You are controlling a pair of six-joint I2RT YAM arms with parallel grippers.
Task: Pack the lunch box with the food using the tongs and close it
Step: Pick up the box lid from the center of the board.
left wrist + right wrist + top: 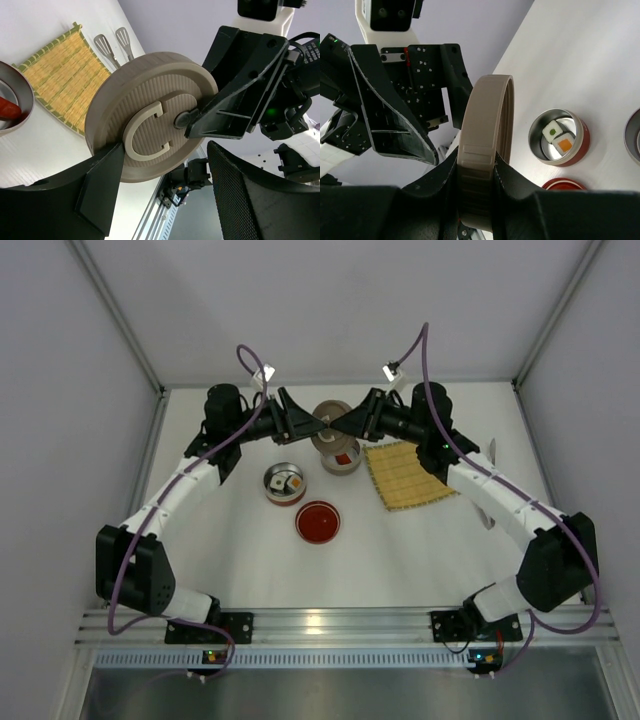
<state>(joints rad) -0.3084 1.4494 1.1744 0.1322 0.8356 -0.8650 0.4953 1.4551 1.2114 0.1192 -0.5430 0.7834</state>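
The right gripper pinches the beige lid, a raised C on its face. The left gripper holds its fingers wide beside it. The tongs lie just beside the mat, and the sushi sits in a tin left of it.

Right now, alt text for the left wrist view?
A round beige lid with a C-shaped handle, held on edge by the right hand, fills the view, the left hand's fingers either side. Behind it, a bamboo mat and tongs lie on the white table.
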